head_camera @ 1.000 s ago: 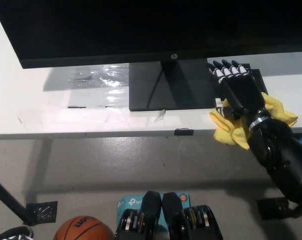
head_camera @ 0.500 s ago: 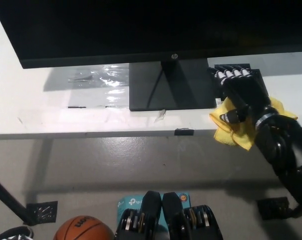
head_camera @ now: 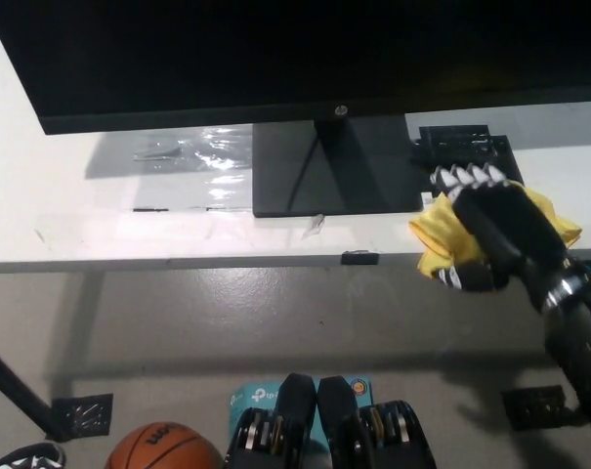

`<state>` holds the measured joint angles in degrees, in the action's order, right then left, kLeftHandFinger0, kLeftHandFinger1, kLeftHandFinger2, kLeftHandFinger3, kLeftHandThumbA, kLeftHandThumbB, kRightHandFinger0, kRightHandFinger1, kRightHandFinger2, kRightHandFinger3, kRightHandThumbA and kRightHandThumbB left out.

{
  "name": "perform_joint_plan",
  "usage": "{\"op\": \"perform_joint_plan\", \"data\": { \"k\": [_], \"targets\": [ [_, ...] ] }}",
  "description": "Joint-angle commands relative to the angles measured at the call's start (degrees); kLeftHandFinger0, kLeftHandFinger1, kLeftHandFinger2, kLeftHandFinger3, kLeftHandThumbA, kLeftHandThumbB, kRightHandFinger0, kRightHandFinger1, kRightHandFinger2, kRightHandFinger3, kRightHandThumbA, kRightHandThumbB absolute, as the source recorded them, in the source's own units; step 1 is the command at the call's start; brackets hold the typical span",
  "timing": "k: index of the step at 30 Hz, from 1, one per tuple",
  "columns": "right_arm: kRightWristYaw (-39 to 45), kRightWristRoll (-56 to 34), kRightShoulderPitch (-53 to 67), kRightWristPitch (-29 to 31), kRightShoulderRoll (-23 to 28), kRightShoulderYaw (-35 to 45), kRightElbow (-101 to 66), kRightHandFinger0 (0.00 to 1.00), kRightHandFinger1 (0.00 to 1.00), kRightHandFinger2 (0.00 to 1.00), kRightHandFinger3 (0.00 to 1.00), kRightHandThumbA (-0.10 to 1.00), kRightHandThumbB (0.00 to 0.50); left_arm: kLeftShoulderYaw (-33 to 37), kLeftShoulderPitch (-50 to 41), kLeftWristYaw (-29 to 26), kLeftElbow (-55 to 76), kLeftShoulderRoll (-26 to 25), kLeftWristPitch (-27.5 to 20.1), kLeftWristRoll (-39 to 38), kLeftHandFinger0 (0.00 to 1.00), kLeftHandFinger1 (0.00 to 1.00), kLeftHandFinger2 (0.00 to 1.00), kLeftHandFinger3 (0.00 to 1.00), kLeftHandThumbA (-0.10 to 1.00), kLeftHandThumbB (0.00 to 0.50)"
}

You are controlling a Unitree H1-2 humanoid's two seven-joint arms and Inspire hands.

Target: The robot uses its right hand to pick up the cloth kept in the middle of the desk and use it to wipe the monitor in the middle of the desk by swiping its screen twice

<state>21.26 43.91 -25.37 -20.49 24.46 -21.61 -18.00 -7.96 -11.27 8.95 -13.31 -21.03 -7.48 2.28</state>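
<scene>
The yellow cloth (head_camera: 434,233) lies crumpled at the desk's front edge, right of the monitor's stand (head_camera: 334,168). My black right hand (head_camera: 488,227) hovers above it, knuckles up and fingers open, thumb below the desk edge. The hand covers the cloth's middle; yellow shows on both sides. The black monitor (head_camera: 275,49) fills the top of the head view, its screen dark. My left hand is out of the picture.
A white desk (head_camera: 109,230) carries a crinkled clear plastic sheet (head_camera: 192,151) left of the stand and a black block (head_camera: 466,142) behind the hand. A small black clip (head_camera: 360,258) sits on the front edge. A basketball (head_camera: 163,449) lies on the floor.
My right hand has drawn back from the stand's base toward the desk edge, and its fingers are still open, now above the cloth. The cloth has barely shifted.
</scene>
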Motion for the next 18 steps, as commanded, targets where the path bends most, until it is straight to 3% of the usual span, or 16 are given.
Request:
{"op": "perform_joint_plan", "data": {
  "k": [1, 4, 9, 13, 16, 18],
  "targets": [
    [0.59, 1.64, 2.88, -1.85, -1.01, 2.02, -6.58, 1.0, 1.0, 1.0, 1.0, 1.0, 0.302, -0.83, -0.12, -0.78, 1.27, -1.75, -2.1, 0.14, 0.73, 0.7, 0.05, 0.0, 0.62, 0.5],
    [-6.91, -0.77, 10.62, 2.85, -3.48, 4.59, -5.05, 1.0, 1.0, 1.0, 1.0, 1.0, 0.244, -0.75, -0.07, -0.79, 1.32, -1.86, -1.66, 0.31, 0.72, 0.7, 0.05, 0.0, 0.63, 0.5],
    [-12.47, -3.88, 17.1, 7.33, -7.57, 8.49, -0.04, 1.0, 1.0, 1.0, 1.0, 1.0, 0.213, -0.64, -0.16, -1.07, 1.21, -1.8, -2.2, 0.69, 0.72, 0.69, 0.05, 0.0, 0.65, 0.5],
    [-19.94, -8.07, 20.8, 12.22, -13.97, 12.69, 6.36, 1.0, 1.0, 1.0, 1.0, 0.87, 0.158, -0.74, 0.57, -0.86, 1.13, -1.9, -1.38, 0.34, 0.71, 0.69, 0.05, 0.0, 0.64, 0.5],
    [-21.9, -8.49, 21.58, 14.38, -15.7, 13.67, 8.28, 1.0, 1.0, 1.0, 1.0, 0.81, 0.125, -0.77, 0.61, -0.9, 1.01, -1.82, -1.4, 0.25, 0.7, 0.69, 0.05, 0.0, 0.64, 0.5],
    [-24.57, -12.63, 21.91, 20.14, -18.23, 14.85, 13.69, 1.0, 1.0, 1.0, 1.0, 0.7, 0.095, -0.97, 0.6, -1.15, 1.01, -1.73, -1.82, 0.19, 0.69, 0.67, 0.05, 0.0, 0.66, 0.5]
  ]
}}
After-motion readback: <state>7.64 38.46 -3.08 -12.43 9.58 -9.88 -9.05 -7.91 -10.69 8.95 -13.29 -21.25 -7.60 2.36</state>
